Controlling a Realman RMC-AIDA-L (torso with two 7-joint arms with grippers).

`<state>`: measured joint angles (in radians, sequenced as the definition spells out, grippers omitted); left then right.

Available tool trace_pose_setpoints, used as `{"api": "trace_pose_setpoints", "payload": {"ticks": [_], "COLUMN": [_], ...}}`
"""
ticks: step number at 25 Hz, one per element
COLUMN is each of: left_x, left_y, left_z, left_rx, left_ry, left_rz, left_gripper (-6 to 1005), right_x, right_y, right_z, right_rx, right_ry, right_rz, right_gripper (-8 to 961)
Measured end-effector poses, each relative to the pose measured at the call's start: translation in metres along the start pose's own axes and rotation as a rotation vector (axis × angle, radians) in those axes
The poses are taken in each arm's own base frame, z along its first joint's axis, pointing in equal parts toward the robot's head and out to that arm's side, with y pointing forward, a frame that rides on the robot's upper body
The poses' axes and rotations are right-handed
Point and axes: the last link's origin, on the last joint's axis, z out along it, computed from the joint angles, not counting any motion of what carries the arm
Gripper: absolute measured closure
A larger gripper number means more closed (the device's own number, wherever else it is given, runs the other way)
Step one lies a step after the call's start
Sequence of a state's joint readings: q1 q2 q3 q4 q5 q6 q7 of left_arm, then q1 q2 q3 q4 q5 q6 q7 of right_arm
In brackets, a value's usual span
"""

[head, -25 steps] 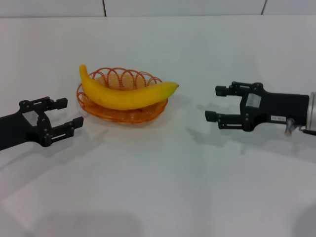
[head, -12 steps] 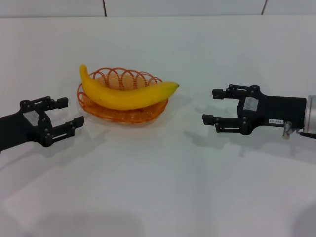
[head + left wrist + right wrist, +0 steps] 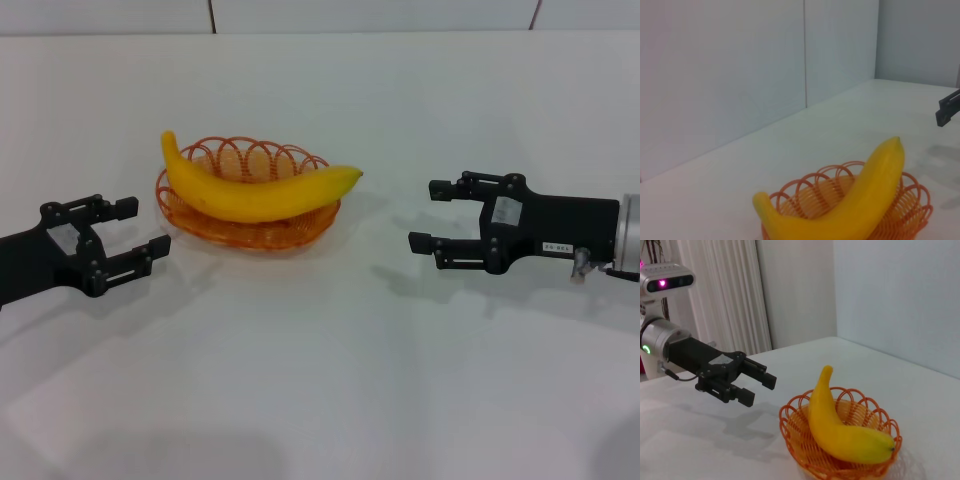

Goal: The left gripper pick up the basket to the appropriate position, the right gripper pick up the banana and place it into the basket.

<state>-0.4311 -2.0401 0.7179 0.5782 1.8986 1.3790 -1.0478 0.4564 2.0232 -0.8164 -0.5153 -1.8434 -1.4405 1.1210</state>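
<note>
The banana (image 3: 255, 190) lies across the basket (image 3: 300, 229), resting on its rim, its stem end sticking up past the rim on the left gripper's side and its pointed tip reaching just over the rim on the right gripper's side. The basket sits on the white table (image 3: 330, 380); neither it nor the banana has shifted over the last second.

The right gripper (image 3: 425, 215) is on the tip side of the basket, near it but clear of both basket and banana, fingers spread and holding nothing, pointing at the basket. It has crept a little closer to the basket than a second ago.

The left gripper (image 3: 140, 228) is just beside the basket's stem side, not touching it, also spread and holding nothing. Its place by the basket is about the same as before. In the right wrist view it (image 3: 760, 385) shows with its jaws apart.
</note>
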Motion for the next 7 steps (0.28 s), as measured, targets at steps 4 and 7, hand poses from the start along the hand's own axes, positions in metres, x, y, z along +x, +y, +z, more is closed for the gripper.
{"api": "trace_pose_setpoints", "payload": {"ticks": [4, 7], "left_x": [0.0, 0.0], "left_y": [0.0, 0.0], "left_z": [0.0, 0.0], "left_rx": [0.0, 0.0], "left_ry": [0.0, 0.0], "left_rz": [0.0, 0.0], "left_gripper": [334, 334], "right_x": [0.0001, 0.0], "right_y": [0.0001, 0.0001], "right_z": [-0.0001, 0.0002], "right_rx": [0.0, 0.0], "right_ry": [-0.001, -0.001], "right_rz": [0.0, 0.0], "right_gripper": [156, 156]}}
